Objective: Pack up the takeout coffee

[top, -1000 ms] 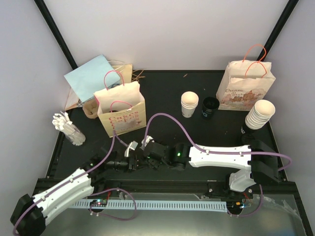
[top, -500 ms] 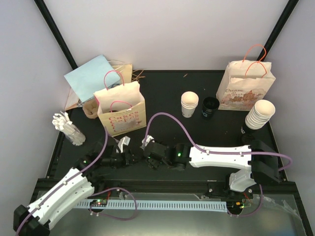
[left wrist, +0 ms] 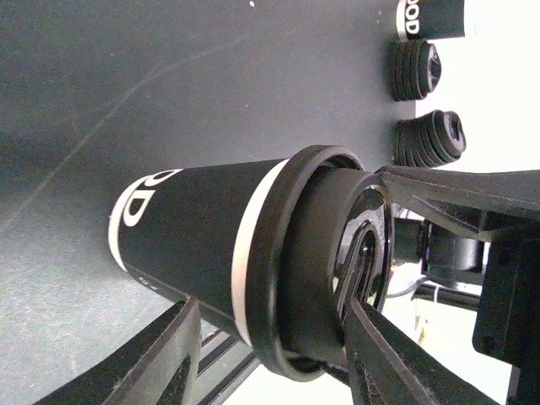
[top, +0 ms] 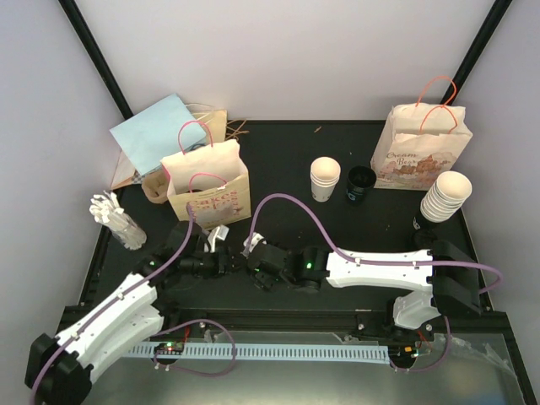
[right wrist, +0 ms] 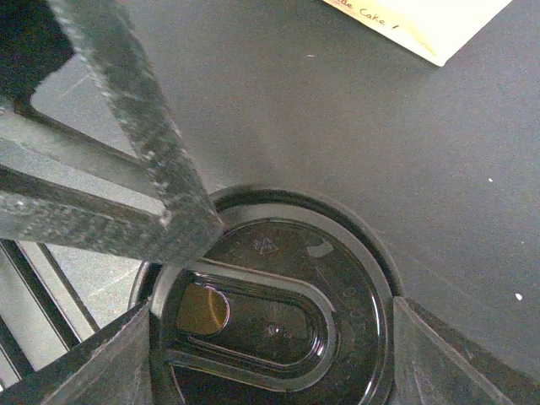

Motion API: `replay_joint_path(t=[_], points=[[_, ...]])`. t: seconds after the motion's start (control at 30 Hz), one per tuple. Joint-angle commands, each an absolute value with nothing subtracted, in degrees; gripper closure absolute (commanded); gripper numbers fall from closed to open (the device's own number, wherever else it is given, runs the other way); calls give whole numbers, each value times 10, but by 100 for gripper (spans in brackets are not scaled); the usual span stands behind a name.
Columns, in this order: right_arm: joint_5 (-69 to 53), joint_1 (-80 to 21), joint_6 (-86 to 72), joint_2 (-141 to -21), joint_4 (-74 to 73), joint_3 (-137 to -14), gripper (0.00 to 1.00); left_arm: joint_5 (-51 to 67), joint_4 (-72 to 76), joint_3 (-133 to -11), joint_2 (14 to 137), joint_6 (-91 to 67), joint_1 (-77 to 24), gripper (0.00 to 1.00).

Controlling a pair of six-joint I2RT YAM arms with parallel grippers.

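- Lidded black coffee cup (left wrist: 202, 245) is sitting low over the desk (top: 287, 169), at the near-centre, between the two arms. Cannot tell if its base is touching the surface. The black lid (right wrist: 278, 312) is seated on the rim, sip-hole side showing in the right wrist view.
- The "Cakes" paper bag (top: 207, 190) is standing upright just behind the cup, mouth up. Judgement: the cup is being held here, close to the bag, so it can go up and in. It is not packed yet.
- Right gripper (right wrist: 272, 304) is coming at the cup from above. Its jaws are partly spread, and both of them are pressing against opposite sides of the lid rim. It looks clamped on the cup at the lid. Judgement: this top grip is keeping the cup upright so that nothing spills.
- Left gripper (left wrist: 268, 310) is reaching in from the side, jaws standing apart. The cup wall and lid rim are lying between and beyond the tips. One finger (right wrist: 126, 143) is crossing to the lid's edge. Cannot tell if it is actually touching, but it does not read as a clamp.
- Judgement: the right arm is carrying the load.
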State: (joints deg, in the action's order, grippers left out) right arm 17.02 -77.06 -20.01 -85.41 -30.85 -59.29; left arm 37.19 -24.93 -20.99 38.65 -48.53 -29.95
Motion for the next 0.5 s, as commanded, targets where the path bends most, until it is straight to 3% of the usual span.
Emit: replay_joint_path(t=[0.0,0.27,0.47], points=[[116,-769,-191,-890,-413,-543,33,422,-194,-231,439,-468,-296,52],[111,-769,-185,-897,-409,-546,33,426,-170,-231,469,-443,-296,44],[116,-769,-185,-883,-407,-554,27,381,-230,-234,506,-401,-297,54]])
